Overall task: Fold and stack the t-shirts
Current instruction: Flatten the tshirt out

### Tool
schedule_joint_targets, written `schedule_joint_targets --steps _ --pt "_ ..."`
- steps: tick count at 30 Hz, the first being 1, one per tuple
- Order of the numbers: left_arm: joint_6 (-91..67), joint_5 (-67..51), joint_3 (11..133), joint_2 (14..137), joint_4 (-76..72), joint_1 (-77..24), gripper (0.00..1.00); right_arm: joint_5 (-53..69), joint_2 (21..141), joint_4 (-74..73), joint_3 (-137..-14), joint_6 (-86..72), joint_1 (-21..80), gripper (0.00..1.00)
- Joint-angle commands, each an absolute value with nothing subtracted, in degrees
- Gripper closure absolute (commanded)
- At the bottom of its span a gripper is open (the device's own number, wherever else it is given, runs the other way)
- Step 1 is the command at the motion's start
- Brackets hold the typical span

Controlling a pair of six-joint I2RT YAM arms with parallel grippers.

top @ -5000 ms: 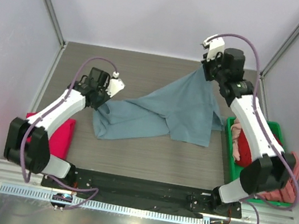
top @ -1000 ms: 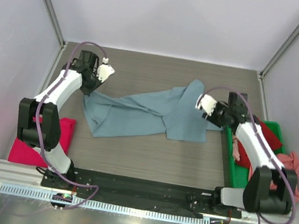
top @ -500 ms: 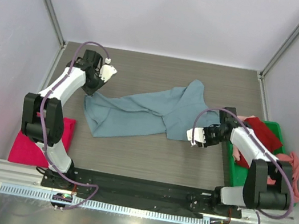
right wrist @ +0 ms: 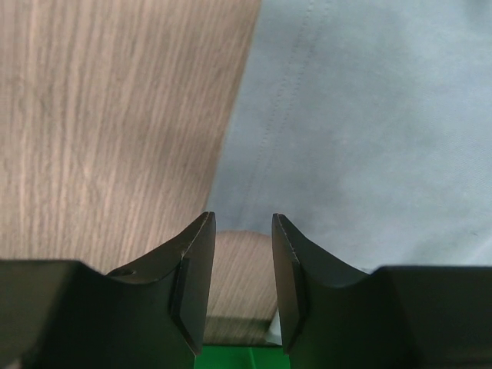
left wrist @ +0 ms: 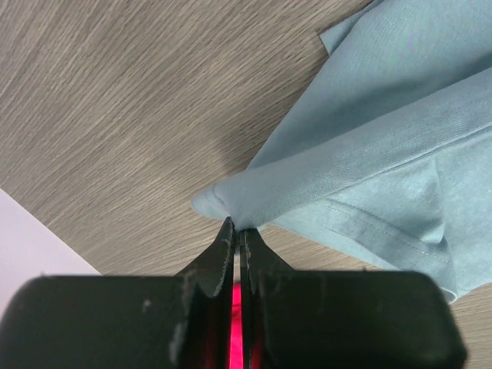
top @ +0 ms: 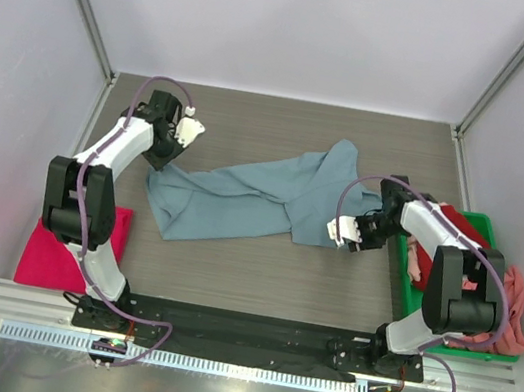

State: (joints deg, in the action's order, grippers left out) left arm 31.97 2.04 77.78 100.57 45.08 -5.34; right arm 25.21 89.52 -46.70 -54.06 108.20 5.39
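Note:
The dusty grey-blue t-shirt (top: pixel 251 199) lies crumpled across the middle of the table. My left gripper (top: pixel 160 156) is shut on its left corner; in the left wrist view a fold of the grey-blue t-shirt (left wrist: pixel 323 177) runs into the closed left gripper (left wrist: pixel 239 228). My right gripper (top: pixel 338 238) is low at the shirt's near right edge. It is open in the right wrist view (right wrist: pixel 240 223), with bare table between its fingers and the grey-blue t-shirt's hem (right wrist: pixel 354 138) just ahead. A folded magenta-pink t-shirt (top: pixel 58 257) lies at the near left.
A green bin (top: pixel 406 288) stands at the right table edge, holding a red t-shirt (top: pixel 461 228) and a salmon-pink one (top: pixel 518 297) that hangs over its rim. The bin's green rim (right wrist: pixel 234 359) shows right behind the right fingers. Walls close in the table.
The right gripper has let go of the grey-blue shirt it held up at the back and come down to the near right edge. The left gripper pulled its corner back and left.

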Motion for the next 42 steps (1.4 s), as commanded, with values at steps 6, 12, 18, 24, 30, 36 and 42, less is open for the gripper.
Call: schedule_joint_targets --steps 6,12,18,24,30,36,42 --pt "31.82 2.46 79.37 100.90 44.83 -5.54 1.00 23.47 90.79 -51.15 -56.07 110.74 5.19 0.59" --pt "31.64 2.46 79.10 101.07 44.65 -5.54 1.00 22.33 93.42 -50.89 -57.48 109.34 5.19 0.59" --pt "31.82 2.72 79.36 101.25 44.91 -5.54 1.00 21.89 95.36 -50.27 -58.18 108.81 5.27 0.60" --pt "31.91 2.81 79.72 101.60 44.91 -5.45 1.00 20.57 96.33 -50.19 -58.01 108.46 5.27 0.79" --pt "31.99 2.81 80.07 101.87 44.91 -5.54 1.00 20.21 96.68 -49.22 -59.23 104.78 5.27 0.99" --pt "32.26 3.51 81.56 99.06 44.65 -5.36 1.00 23.55 91.15 -35.45 -68.69 78.62 5.19 0.99" --pt "31.29 3.34 90.76 96.86 44.73 -4.75 1.00 18.47 92.89 -23.21 -86.46 49.97 5.18 0.99"
